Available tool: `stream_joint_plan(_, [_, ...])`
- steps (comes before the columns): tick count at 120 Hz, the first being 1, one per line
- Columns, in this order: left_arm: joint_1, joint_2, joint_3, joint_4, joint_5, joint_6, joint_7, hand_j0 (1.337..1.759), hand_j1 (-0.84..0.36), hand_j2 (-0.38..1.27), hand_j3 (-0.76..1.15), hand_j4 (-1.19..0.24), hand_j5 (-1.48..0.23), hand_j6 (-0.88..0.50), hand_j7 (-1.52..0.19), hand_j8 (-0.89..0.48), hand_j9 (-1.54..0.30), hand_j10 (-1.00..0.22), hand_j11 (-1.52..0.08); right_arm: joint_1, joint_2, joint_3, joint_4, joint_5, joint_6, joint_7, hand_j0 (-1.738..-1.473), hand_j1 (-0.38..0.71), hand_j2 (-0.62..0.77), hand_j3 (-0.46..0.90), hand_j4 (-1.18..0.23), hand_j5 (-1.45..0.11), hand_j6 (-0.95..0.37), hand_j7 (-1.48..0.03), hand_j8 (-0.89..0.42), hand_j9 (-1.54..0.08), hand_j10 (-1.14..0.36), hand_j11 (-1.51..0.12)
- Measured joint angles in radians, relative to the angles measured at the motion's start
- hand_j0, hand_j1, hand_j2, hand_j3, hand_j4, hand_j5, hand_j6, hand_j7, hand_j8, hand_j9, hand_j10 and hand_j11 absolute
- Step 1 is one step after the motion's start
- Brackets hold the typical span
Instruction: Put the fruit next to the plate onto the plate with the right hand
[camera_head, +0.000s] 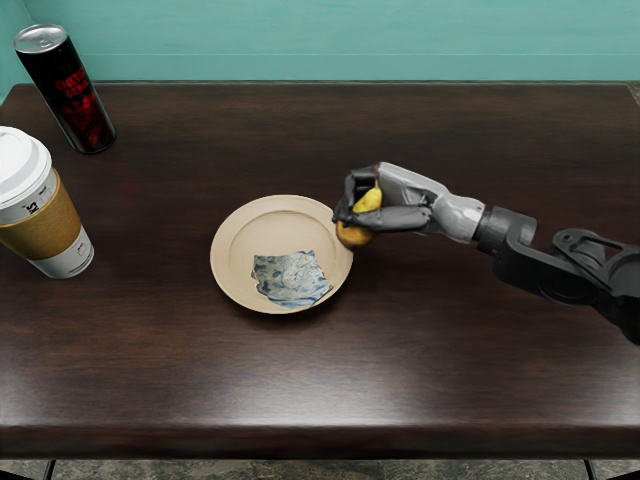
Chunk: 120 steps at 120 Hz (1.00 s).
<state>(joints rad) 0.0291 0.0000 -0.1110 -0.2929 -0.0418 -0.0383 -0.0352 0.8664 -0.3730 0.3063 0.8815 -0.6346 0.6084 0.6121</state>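
A tan round plate (250, 235) lies near the table's middle, with a crumpled blue-grey scrap (290, 277) on its front right part. My right hand (358, 212) reaches in from the right and is shut on a yellow-orange fruit (362, 217). The fruit is held at the plate's right rim, over its edge; I cannot tell if it touches the table. Dark fingers (352, 190) wrap over the fruit's top and left side. The left arm does not show.
A paper coffee cup with a white lid (32, 205) stands at the left edge. A dark red drink can (66, 88) stands at the back left corner. The dark wooden table (420, 360) stretches wide in front and to the right.
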Motion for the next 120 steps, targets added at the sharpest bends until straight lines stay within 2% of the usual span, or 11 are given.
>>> stream_joint_plan(48, [0.0, 0.0, 0.0, 0.0, 0.0, 0.0, 0.0, 1.658, 0.34, 0.0, 0.0, 0.0, 0.0, 0.0, 0.0, 0.0, 0.0, 0.0, 0.0, 0.024, 0.116, 0.009, -0.017, 0.0, 0.004, -0.047, -1.628, 0.5, -0.14, 0.0, -0.76, -1.19, -0.82, -1.07, -0.69, -1.19, -0.32, -1.18])
stream_joint_plan(65, [0.0, 0.0, 0.0, 0.0, 0.0, 0.0, 0.0, 1.658, 0.34, 0.0, 0.0, 0.0, 0.0, 0.0, 0.0, 0.0, 0.0, 0.0, 0.0, 0.026, 0.17, 0.006, -0.049, -0.003, 0.004, -0.093, -1.63, 0.5, -0.14, 0.0, -0.76, -1.19, -0.82, -1.07, -0.69, -1.19, -0.32, -1.18])
stream_joint_plan(87, [0.0, 0.0, 0.0, 0.0, 0.0, 0.0, 0.0, 1.658, 0.34, 0.0, 0.0, 0.0, 0.0, 0.0, 0.0, 0.0, 0.0, 0.0, 0.0, 0.027, 0.201, 0.003, -0.073, -0.005, 0.005, -0.122, -1.632, 0.5, -0.16, 0.0, -0.75, -1.17, -0.81, -1.06, -0.7, -1.18, -0.33, -1.17])
stream_joint_plan(105, [0.0, 0.0, 0.0, 0.0, 0.0, 0.0, 0.0, 1.658, 0.34, 0.0, 0.0, 0.0, 0.0, 0.0, 0.0, 0.0, 0.0, 0.0, 0.0, 0.026, 0.212, 0.004, -0.076, -0.004, 0.001, -0.134, -1.633, 0.52, -0.08, 0.0, -0.74, -1.09, -0.78, -1.02, -0.72, -1.11, -0.4, -1.13])
stream_joint_plan(120, [0.0, 0.0, 0.0, 0.0, 0.0, 0.0, 0.0, 1.658, 0.34, 0.0, 0.0, 0.0, 0.0, 0.0, 0.0, 0.0, 0.0, 0.0, 0.0, 0.025, 0.22, 0.009, -0.076, 0.005, -0.015, -0.138, -1.644, 0.44, -0.07, 0.0, -0.66, -0.92, -0.68, -0.88, -0.65, -0.94, -0.44, -0.96])
